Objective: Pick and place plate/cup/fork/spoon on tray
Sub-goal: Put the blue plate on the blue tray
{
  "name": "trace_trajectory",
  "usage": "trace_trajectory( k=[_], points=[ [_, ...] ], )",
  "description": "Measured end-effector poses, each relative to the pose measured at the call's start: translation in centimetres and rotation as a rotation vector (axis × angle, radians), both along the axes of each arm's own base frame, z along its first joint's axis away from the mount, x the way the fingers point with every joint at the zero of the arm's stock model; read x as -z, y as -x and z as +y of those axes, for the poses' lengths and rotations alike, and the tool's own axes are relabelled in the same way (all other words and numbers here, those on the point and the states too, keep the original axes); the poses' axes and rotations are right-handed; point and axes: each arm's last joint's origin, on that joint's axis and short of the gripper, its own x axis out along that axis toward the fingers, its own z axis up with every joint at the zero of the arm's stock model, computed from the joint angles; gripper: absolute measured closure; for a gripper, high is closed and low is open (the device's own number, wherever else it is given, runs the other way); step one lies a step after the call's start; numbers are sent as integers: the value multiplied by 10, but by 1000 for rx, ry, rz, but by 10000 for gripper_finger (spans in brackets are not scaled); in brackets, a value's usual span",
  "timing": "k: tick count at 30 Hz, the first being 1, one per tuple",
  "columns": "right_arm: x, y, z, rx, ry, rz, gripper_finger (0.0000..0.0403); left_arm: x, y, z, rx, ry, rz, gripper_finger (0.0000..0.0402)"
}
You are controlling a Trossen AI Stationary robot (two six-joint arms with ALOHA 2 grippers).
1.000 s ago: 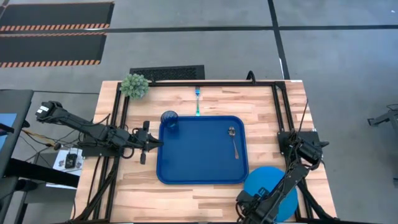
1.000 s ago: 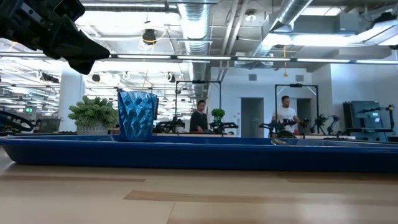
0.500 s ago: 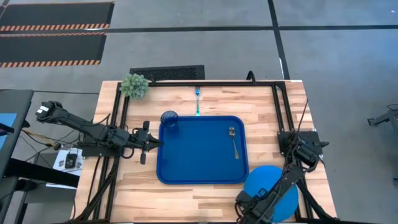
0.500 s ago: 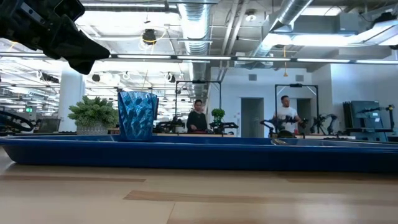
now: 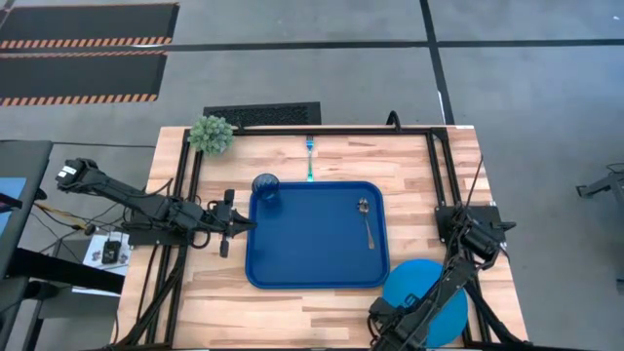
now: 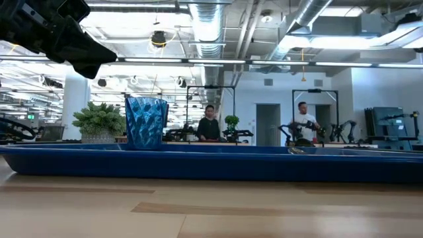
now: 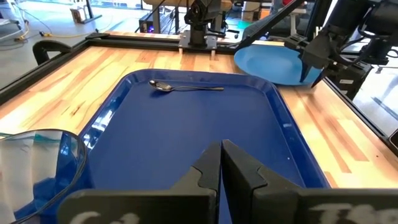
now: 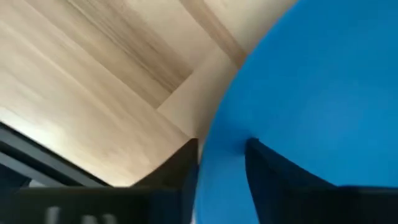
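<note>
Plate (image 5: 426, 289) tilted, rim between right end effector (image 5: 402, 322) fingers, grip unclear.

a small green plant (image 5: 212, 134) sits at the wooden table's (image 5: 409, 166) far left corner.

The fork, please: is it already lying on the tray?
No, the fork lies on the bare table just beyond the tray.

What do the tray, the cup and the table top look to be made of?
Tray: probably plastic, dark blue, smooth with a soft sheen and a moulded raised rim. Cup: translucent blue, faceted walls, plastic or glass, cannot tell which. Table top: light wood planks, visible grain and joints, looks sealed.
</note>
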Motion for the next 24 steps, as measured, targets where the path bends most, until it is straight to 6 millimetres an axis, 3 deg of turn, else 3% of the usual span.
trace_trajectory(
  k=[8, 24],
  points=[
    [-15, -4, 4, -56, -35, 14, 359, 0, 0, 0, 0, 0, 0, 401],
    [-68, -10, 12, -69, -94, 70, 372, 0, 0, 0, 0, 1, -1, 401]
  ],
)
